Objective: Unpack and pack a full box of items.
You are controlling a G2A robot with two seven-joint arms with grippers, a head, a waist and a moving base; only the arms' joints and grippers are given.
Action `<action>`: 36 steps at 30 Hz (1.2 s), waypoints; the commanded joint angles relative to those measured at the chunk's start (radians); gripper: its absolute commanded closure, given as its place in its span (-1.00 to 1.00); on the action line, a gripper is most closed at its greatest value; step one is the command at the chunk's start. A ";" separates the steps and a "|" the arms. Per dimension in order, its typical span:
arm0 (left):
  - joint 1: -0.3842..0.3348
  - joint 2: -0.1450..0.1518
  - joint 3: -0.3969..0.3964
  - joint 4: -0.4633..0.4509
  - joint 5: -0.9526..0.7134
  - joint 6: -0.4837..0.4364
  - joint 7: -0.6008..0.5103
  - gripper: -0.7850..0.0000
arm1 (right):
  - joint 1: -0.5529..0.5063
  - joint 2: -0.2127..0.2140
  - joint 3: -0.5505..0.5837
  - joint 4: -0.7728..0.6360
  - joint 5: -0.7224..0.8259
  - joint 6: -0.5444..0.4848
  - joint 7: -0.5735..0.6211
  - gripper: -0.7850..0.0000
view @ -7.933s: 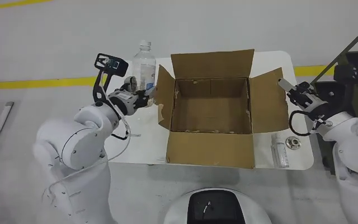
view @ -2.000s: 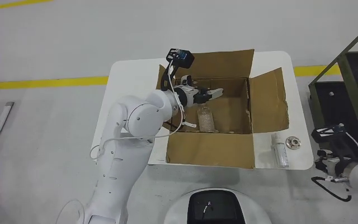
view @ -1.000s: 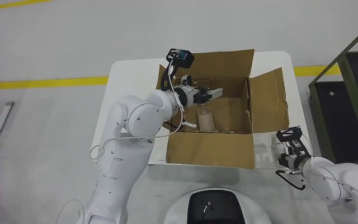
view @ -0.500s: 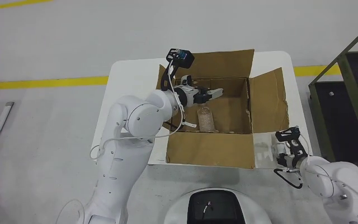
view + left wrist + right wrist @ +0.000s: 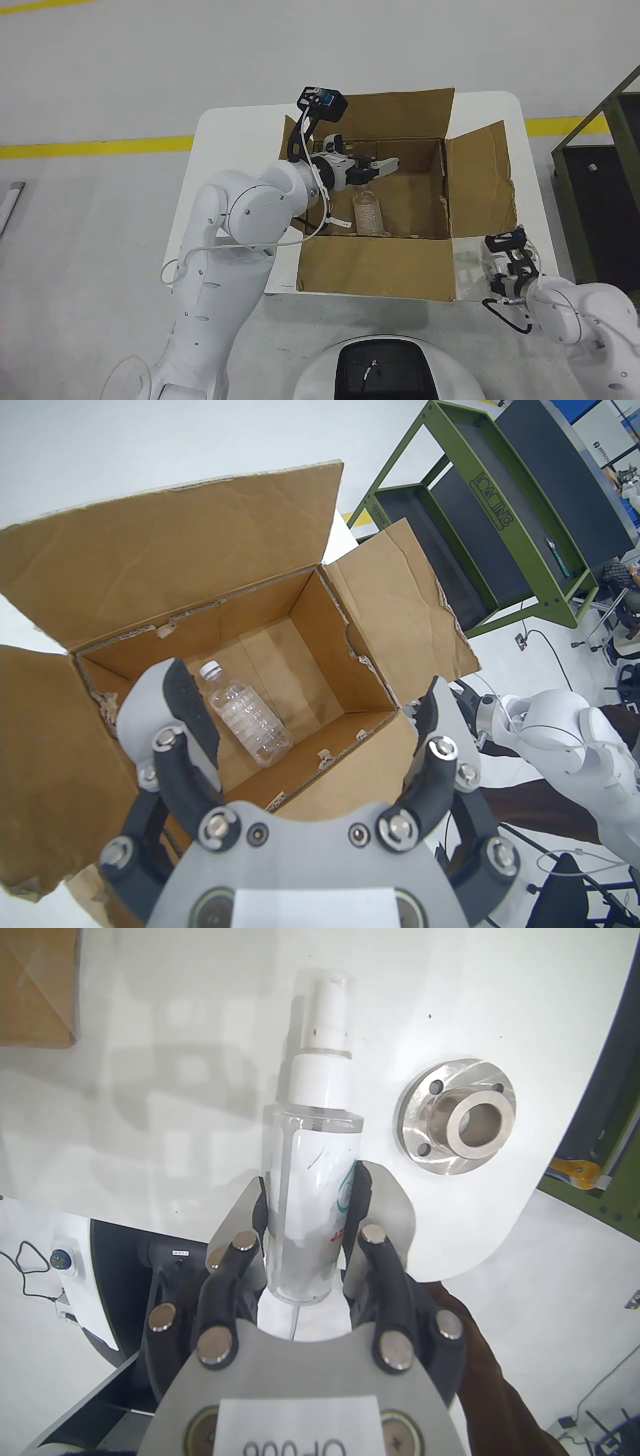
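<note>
I am working at the white table, where the cardboard box is standing with all four flaps folded outward. The left gripper is hovering over the left part of the box opening, its fingers spread wide with nothing between them. A clear water bottle is lying on its side on the box floor, left of the middle. On the table just beside the box's right flap, the right gripper is clamping the lower body of the spray bottle, with a pad pressing on each side. The bottle is lying flat with its pump head pointing away from the wrist. A metal flange is sitting near the bottle's shoulder, apart from it. I am judging the hold to be low on a smooth, round body, so the bottle may pivot or slip on lifting. The outspread right flap is lying across the path into the box and may catch the pump head. A sideways swing may knock the flange.
</note>
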 commanded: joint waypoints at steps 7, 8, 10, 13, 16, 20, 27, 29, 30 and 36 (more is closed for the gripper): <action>0.025 0.004 -0.012 -0.018 0.010 -0.047 0.067 -1.00 | -0.002 0.000 0.148 -0.035 0.181 0.059 0.006 1.00; 0.029 0.007 -0.019 -0.023 0.025 -0.064 0.078 -1.00 | -0.007 0.001 0.177 -0.039 0.218 0.060 0.005 1.00; 0.034 0.013 -0.037 -0.034 0.053 -0.089 0.088 -1.00 | -0.014 0.001 0.242 -0.040 0.305 0.056 -0.001 1.00; 0.042 0.021 -0.066 -0.057 0.069 -0.111 0.090 -1.00 | -0.018 0.003 0.339 -0.035 0.436 0.040 -0.017 1.00; 0.053 0.030 -0.096 -0.077 0.122 -0.107 0.082 -1.00 | -0.006 0.003 0.433 -0.036 0.578 0.044 -0.043 1.00; 0.090 0.044 -0.150 -0.112 0.207 -0.083 0.080 -1.00 | 0.018 0.005 0.546 -0.056 0.755 0.057 -0.067 1.00; 0.153 0.064 -0.215 -0.186 0.383 -0.054 0.085 -1.00 | 0.079 0.016 0.595 -0.195 0.897 0.098 -0.073 1.00; 0.166 0.067 -0.229 -0.201 0.411 -0.040 0.085 -1.00 | 0.113 0.022 0.570 -0.243 0.906 0.127 -0.070 1.00; 0.172 0.068 -0.232 -0.206 0.414 -0.034 0.083 -1.00 | 0.131 0.024 0.552 -0.260 0.912 0.138 -0.070 1.00; 0.172 0.068 -0.232 -0.206 0.414 -0.034 0.083 -1.00 | 0.215 0.043 0.321 -0.320 0.746 0.166 -0.049 1.00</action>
